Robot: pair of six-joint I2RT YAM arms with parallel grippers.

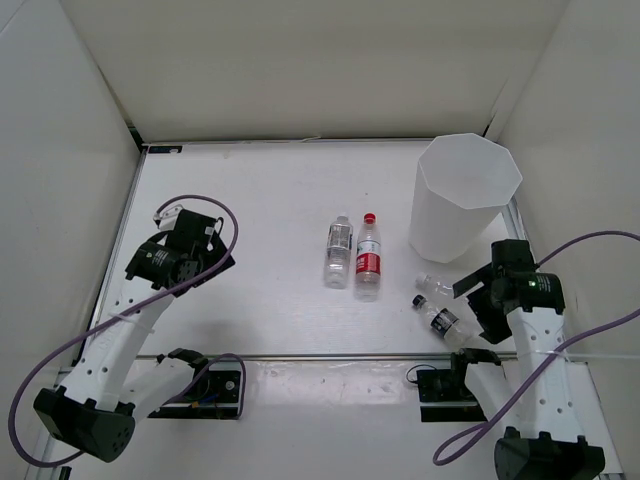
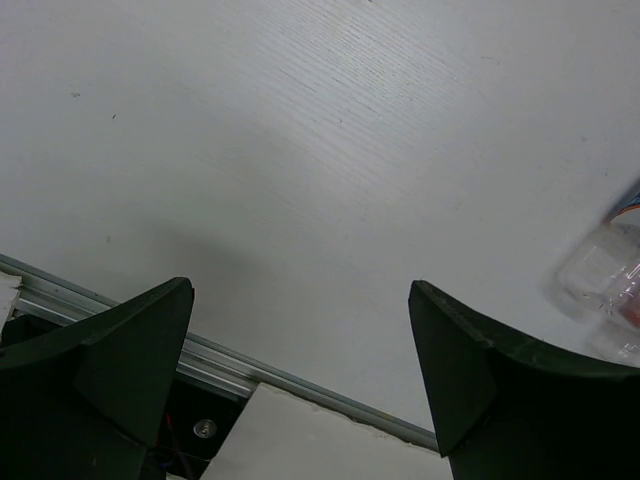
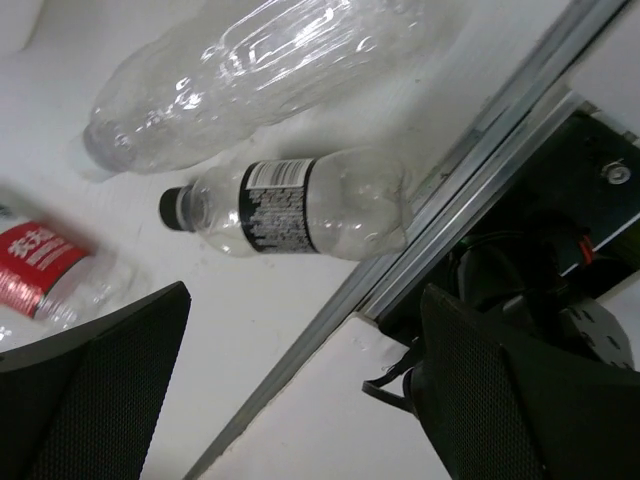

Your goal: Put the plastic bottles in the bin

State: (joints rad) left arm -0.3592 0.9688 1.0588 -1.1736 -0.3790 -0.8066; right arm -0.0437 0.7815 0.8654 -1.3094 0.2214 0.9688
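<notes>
Arm parts hide part of the dark-capped bottle (image 1: 440, 320) and clear bottle (image 1: 433, 285) by the bin (image 1: 450, 225). Left end effector (image 2: 300, 290) and right end effector (image 3: 305, 295) spread wide, empty.

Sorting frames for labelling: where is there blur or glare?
Top external: sharp, evenly lit, only soft shadows. Left wrist: bottle at the right edge blurred, left pincer dark with little detail. Right wrist: dark-capped bottle crisp, glare streaks on the clear bottle above it.
</notes>
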